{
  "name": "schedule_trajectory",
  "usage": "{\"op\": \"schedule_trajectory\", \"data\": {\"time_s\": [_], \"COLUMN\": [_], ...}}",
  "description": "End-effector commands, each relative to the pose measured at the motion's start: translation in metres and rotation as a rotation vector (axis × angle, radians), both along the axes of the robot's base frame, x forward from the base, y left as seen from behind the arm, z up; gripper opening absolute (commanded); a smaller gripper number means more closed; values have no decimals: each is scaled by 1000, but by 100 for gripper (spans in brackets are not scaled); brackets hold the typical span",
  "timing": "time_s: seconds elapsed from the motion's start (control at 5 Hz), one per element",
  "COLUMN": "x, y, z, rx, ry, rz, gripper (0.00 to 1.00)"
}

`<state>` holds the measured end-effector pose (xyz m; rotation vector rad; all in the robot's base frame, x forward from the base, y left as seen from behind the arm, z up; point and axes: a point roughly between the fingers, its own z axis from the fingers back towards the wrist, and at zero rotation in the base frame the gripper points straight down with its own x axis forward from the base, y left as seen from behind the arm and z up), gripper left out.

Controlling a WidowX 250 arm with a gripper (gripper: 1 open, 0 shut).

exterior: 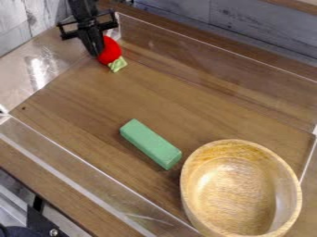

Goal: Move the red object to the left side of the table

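Single overhead-oblique view. End effector (95, 42) sits at the far left corner of the surface (210, 102), pointing steeply down, black fingers drawn in narrow around the red object (110, 48). The red body shows just beside the fingers on their right; its light green leafy end (118, 64) pokes out below, toward the near side, and appears to touch or nearly touch the wood. Judgement: the object is gripped and held low over the corner, consistent with a set-down at the left side as the task asks. Whether it already rests on the wood cannot be told from this angle.

Grip looks to be on the red body rather than the leaf, probably because the rounded body gives the fingers more to close on.

Other items: flat green block (150, 143) lies diagonally near the middle of the near edge, well apart from the end effector. Wooden bowl (240, 193) stands upright and empty at the near right corner. Neither is in the way of a release. Clear acrylic wall (74, 190) runs along the edges; the end effector is close to the far left one, so a lift straight up seems the safer exit.

No brands, labels or writing readable anywhere.
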<state>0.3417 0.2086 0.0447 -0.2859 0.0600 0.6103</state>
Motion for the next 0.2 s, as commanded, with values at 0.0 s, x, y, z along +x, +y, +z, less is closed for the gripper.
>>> {"op": "schedule_trajectory", "data": {"time_s": [0.0], "x": [3], "y": [1], "z": [12], "rx": [20], "ry": [-10], "rz": [-10], "gripper": [0]}}
